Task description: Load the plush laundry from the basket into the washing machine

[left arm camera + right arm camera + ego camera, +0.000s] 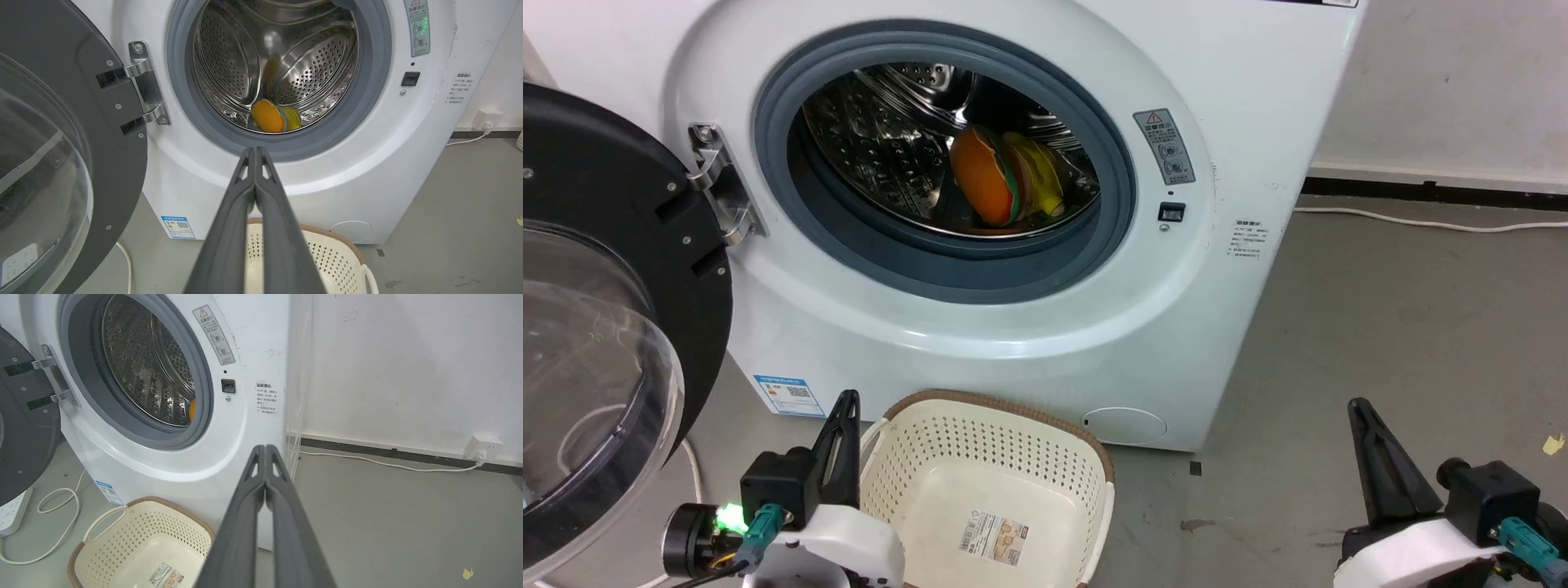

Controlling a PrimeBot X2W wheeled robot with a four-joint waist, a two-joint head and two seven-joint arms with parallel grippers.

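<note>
The plush laundry [1005,184] is seen lying inside the steel drum [882,147] of the washing machine [1013,351], whose door [621,245] is swung open at the left. The basket [980,445] is set on the floor [1380,327] just before the machine. The jaws of the left gripper [255,151] and right gripper [264,447] are pressed closed, empty.

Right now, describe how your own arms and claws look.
The left claw and the right claw each have two long, dark, tapering fingers on a black block, behind it a white shell and a teal cable plug. A green light glows beside the left one's plug.
</note>
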